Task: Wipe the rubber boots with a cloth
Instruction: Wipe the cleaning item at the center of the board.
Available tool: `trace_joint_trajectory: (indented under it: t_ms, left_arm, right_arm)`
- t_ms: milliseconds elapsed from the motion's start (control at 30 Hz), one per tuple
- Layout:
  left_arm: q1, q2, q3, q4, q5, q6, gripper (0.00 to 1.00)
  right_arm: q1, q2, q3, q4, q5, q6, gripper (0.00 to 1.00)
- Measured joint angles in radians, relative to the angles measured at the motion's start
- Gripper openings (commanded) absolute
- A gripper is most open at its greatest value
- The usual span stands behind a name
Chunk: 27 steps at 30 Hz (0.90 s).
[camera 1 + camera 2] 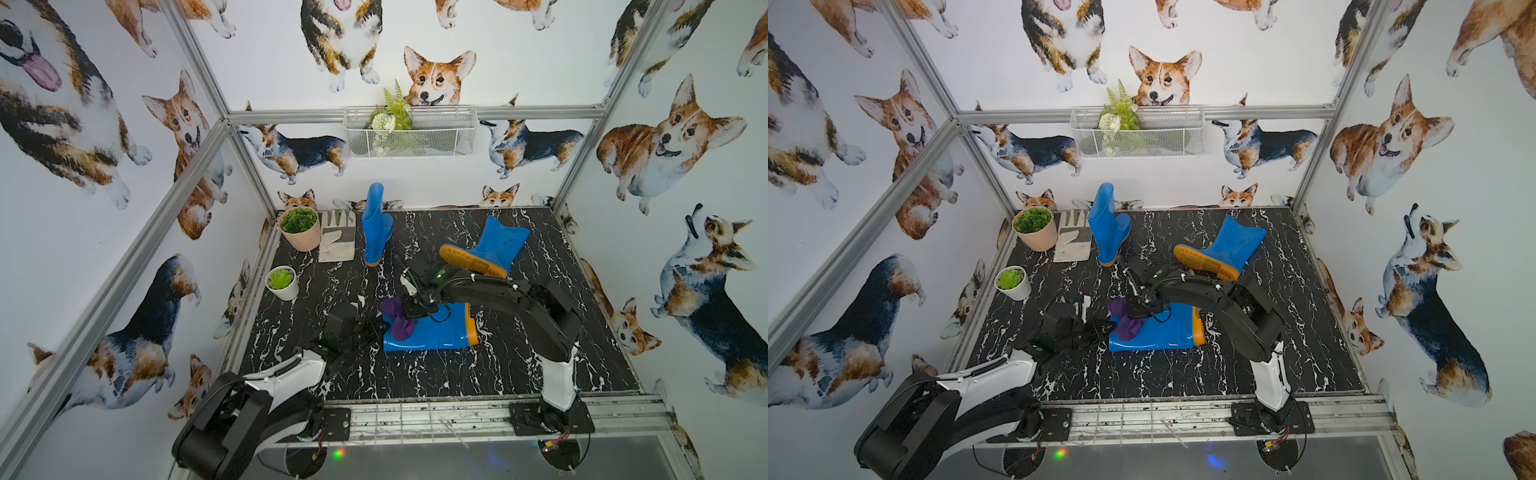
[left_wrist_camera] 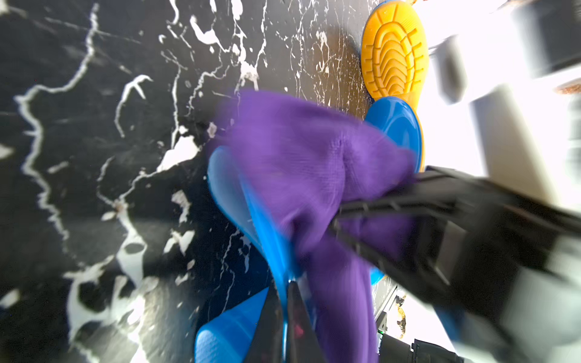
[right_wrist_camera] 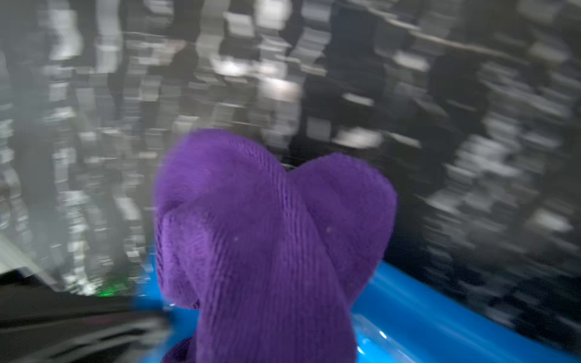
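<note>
worktop [image 1: 457,374] of black marble pattern with white veins, closed on three sides by corgi-print walls and a metal frame, with a metal rail [image 1: 436,415] along the front edge where both arms are mounted. bare surface lies open between that rail and the lying boot [image 1: 436,332], and on to the right wall.

lying boot is on its side near the middle, orange sole towards the right, open top towards the left. left jaws are clenched on the rim of that open top; in the left wrist view a thin blue edge shows between them. cloth [image 1: 397,322], dark purple, is bunched over the shaft beside the opening. right jaws come down from above, clamped on the cloth. both wrist views are blurred.

behind the right arm, a tipped boot [image 1: 496,245] leans with its sole facing the front. an upright boot [image 1: 374,224] stands near the back wall. just left of it a beige work glove [image 1: 337,243] lies flat, touching a peach plant pot [image 1: 301,239] in the back left corner. a small white pot [image 1: 284,289] sits by the left edge, near the left arm. a wire basket [image 1: 436,137] with a fake fern hangs on the back rail, well above the surface.
</note>
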Motion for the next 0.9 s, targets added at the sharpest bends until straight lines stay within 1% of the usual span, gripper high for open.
trace_joint_trajectory:
  t_ms: [67,133,200,267,333,400,433,533,600,633,700,767,900]
  left_arm:
    - [0.000,-0.024,-0.002,-0.019,-0.002,0.001,0.00]
    - [0.001,-0.052,0.002,-0.047,-0.007,0.008,0.00]
    - [0.001,-0.079,0.009,-0.075,-0.021,0.019,0.00]
    - [0.001,-0.108,0.014,-0.106,-0.028,0.028,0.00]
    - [0.001,-0.122,0.019,-0.130,-0.035,0.034,0.00]
    - [0.001,-0.127,0.020,-0.148,-0.045,0.040,0.00]
    - [0.001,-0.127,0.021,-0.158,-0.047,0.040,0.00]
    - [0.001,-0.127,0.021,-0.173,-0.048,0.040,0.00]
    - [0.001,-0.135,0.021,-0.183,-0.051,0.040,0.00]
    - [0.001,-0.143,0.021,-0.189,-0.052,0.039,0.00]
    - [0.001,-0.158,0.021,-0.200,-0.053,0.040,0.00]
    - [0.001,-0.174,0.018,-0.226,-0.053,0.040,0.00]
    - [0.002,-0.203,-0.006,-0.246,-0.057,0.039,0.00]
  right_arm:
    - [-0.086,-0.077,-0.099,-0.007,-0.008,0.002,0.00]
    - [-0.153,-0.153,-0.151,-0.031,-0.003,0.003,0.00]
    - [-0.188,-0.221,-0.163,-0.073,0.049,0.000,0.00]
    - [-0.188,-0.265,-0.138,-0.111,0.064,-0.016,0.00]
    - [-0.152,-0.272,-0.085,-0.135,0.101,-0.017,0.00]
    - [-0.079,-0.248,-0.018,-0.138,0.113,-0.017,0.00]
    - [-0.021,-0.209,0.040,-0.137,0.115,-0.017,0.00]
    - [0.098,-0.065,0.197,-0.124,0.094,-0.019,0.00]
    - [0.140,0.039,0.296,-0.132,0.068,-0.023,0.00]
    - [0.145,0.074,0.315,-0.122,0.066,-0.035,0.00]
    - [0.135,0.100,0.300,-0.121,0.069,-0.047,0.00]
    - [0.095,0.083,0.219,-0.117,0.060,-0.049,0.00]
    - [-0.058,-0.064,-0.023,-0.097,0.050,-0.050,0.00]
